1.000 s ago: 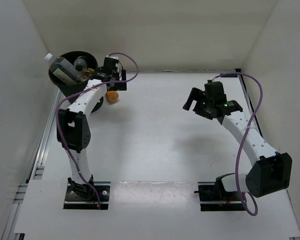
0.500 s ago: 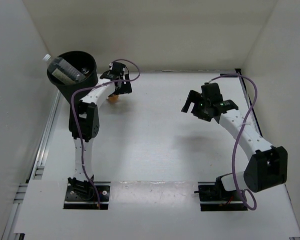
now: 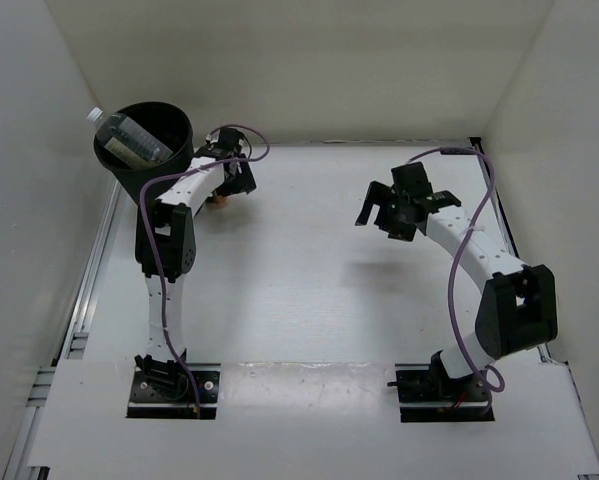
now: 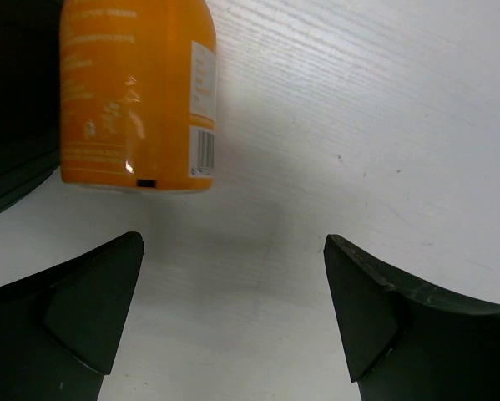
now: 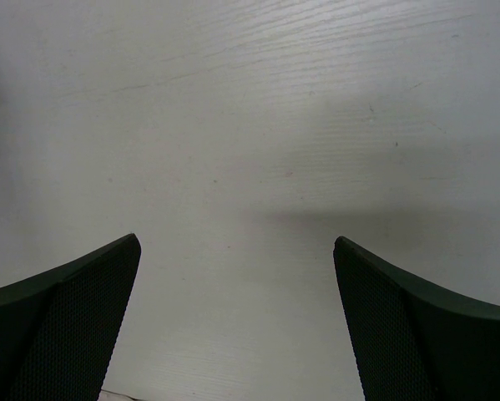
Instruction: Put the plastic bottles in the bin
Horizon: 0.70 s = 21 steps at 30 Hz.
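- Orange plastic fills the upper left of the left wrist view. The stubby orange bottle (image 4: 137, 92) rests on the white table (image 4: 358, 125). Its flat end, with a barcode on the label, is turned toward the camera, and its far end is cut off by the picture's edge.
- The bottle is just beside the dark wall of the bin (image 4: 12, 100); whether the two touch cannot be told.
- The left fingers (image 4: 87, 309) are spread wide with nothing between them. The bottle lies ahead of the finger on the picture's left, near its tip but apart from it. Only bare table shows in the gap.
- From above, the bin stands at the far left corner of the table, and the left arm (image 3: 164, 250) reaches up to its right side. The wrist covers nearly all of the orange bottle in that view, leaving only a small orange patch down at the table.
- Inside the bin a clear bottle (image 3: 129, 140) lies slanted, its white cap (image 3: 96, 115) poking over the far left rim. What else lies deeper in the bin cannot be made out.
- The right fingers (image 5: 66, 317) are likewise parted and hold nothing. They hang over bare table with a soft shadow across it.
- The right arm (image 3: 474, 245) bends over the right half of the table, well apart from the bin and the orange bottle.
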Motion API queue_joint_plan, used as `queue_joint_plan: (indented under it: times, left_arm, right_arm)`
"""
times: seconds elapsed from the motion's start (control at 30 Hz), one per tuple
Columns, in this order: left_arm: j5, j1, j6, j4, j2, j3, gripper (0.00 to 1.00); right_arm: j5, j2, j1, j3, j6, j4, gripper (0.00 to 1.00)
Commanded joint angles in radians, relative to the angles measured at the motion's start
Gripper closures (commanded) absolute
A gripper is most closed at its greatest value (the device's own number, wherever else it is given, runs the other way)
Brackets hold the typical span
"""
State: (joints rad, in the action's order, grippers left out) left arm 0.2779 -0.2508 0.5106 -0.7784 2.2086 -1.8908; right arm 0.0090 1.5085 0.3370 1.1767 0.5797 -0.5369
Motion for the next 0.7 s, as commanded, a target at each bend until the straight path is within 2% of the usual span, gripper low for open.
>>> queue_joint_plan:
  times: [0.0,0.17,0.33,0.5,0.67]
  left_arm:
    - [0.035,0.014,0.011,-0.036,-0.084,0.016,0.00]
    - [0.084,0.024,-0.058,-0.089,-0.093,0.035,0.00]
    - [0.193,0.024,-0.110,-0.133,-0.067,0.012,0.00]
    - [0.175,0.024,-0.136,-0.026,-0.076,0.021,0.00]
    - [0.129,0.044,-0.172,-0.025,0.031,-0.126,0.00]
  right_arm:
    - [-0.023,0.012,0.004,0.055,-0.014,0.022,0.00]
    - [-0.023,0.012,0.004,0.064,-0.014,0.022,0.00]
    - [-0.032,0.012,0.004,0.064,-0.014,0.031,0.00]
    - [-0.032,0.012,0.004,0.055,-0.014,0.031,0.00]
    - [-0.032,0.012,0.004,0.055,-0.014,0.031,0.00]
